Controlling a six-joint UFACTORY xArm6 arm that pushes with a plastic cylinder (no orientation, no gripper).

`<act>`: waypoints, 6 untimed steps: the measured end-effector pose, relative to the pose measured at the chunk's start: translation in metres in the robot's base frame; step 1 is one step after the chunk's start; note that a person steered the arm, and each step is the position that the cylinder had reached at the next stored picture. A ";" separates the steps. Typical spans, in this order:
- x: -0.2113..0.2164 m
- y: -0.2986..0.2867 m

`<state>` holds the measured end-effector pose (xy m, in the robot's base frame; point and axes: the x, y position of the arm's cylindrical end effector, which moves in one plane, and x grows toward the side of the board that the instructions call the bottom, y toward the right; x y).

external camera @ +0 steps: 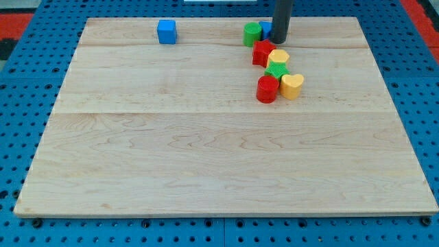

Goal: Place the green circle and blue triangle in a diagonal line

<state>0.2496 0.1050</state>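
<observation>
— Wooden board (206, 151) over blue pegboard. Blue cube (167, 31) at eleven o'clock, alone.
— Green circle (252, 33) at one o'clock, touching blue triangle (266, 29); my tip (280, 41), a bare rod gripping nothing, just right, probably to nudge them diagonal.

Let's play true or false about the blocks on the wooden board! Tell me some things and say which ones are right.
1. The blue cube sits alone near the view's top left. True.
2. My tip is at the view's bottom edge. False: it is near the view's top, just right of the green circle.
3. The yellow heart is beside the red cylinder. True.
4. The green circle lies far from the blue block behind the rod. False: they are right next to each other.
5. The green star lies in the cluster, between the yellow block and the red cylinder. True.
</observation>
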 end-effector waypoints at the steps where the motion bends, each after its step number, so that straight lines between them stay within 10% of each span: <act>1: -0.002 -0.074; 4: -0.022 0.077; 6: -0.030 -0.086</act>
